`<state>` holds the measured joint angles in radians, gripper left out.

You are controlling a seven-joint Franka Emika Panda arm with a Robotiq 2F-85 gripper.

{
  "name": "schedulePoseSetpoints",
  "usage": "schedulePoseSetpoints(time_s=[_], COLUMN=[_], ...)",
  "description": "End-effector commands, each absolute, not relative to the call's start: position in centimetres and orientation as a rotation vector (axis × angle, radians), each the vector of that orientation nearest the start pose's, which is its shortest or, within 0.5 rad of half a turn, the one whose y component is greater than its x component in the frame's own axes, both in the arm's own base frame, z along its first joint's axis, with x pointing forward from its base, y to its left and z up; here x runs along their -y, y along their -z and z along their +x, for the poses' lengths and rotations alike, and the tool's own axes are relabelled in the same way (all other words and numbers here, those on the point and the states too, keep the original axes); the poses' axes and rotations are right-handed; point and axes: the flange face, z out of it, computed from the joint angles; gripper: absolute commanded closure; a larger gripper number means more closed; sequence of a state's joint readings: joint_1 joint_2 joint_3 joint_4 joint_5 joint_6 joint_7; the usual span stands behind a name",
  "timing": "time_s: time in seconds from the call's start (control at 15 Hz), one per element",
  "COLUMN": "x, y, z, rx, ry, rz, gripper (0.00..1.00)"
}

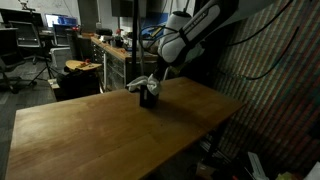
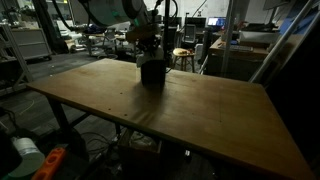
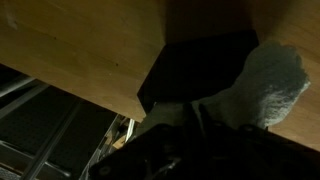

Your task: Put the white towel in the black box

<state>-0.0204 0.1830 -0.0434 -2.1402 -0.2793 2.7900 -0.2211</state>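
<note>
The black box [image 1: 149,98] stands on the wooden table near its far edge, and it shows in both exterior views [image 2: 152,73]. In the wrist view the black box [image 3: 195,68] lies just beyond my fingers. The white towel [image 3: 268,82] hangs bunched at the box's rim, partly over the opening. It shows as a pale lump beside the box top in an exterior view [image 1: 138,86]. My gripper [image 3: 195,118] is directly above the box, its fingers close together and pinching the towel. The fingertips are dark and hard to make out.
The wooden table [image 1: 100,125] stretches wide towards the camera, and the box is close to the table's far edge [image 3: 100,85]. Beyond that edge are workbenches, chairs [image 1: 30,50] and lab clutter. Floor and cables show beneath the edge.
</note>
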Motion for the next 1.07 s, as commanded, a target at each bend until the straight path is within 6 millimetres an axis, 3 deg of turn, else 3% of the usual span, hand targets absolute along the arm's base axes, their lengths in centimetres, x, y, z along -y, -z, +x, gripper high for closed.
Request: schedulePoseSetpoints(time_s=[0.0,0.27,0.67,1.0], x=[1.3,-0.5,-4.2,-4.4], y=[-39.2,-38.6,-35.6,-34.6], z=[59.7,59.9,61.3,62.5], rx=[0.711,0.761,0.841,0.852], ry=[0.757,0.737,0.690,0.670], rz=[-3.227,-3.202,-3.153,-3.149], gripper=[0.94,0.94,0.94,0.94])
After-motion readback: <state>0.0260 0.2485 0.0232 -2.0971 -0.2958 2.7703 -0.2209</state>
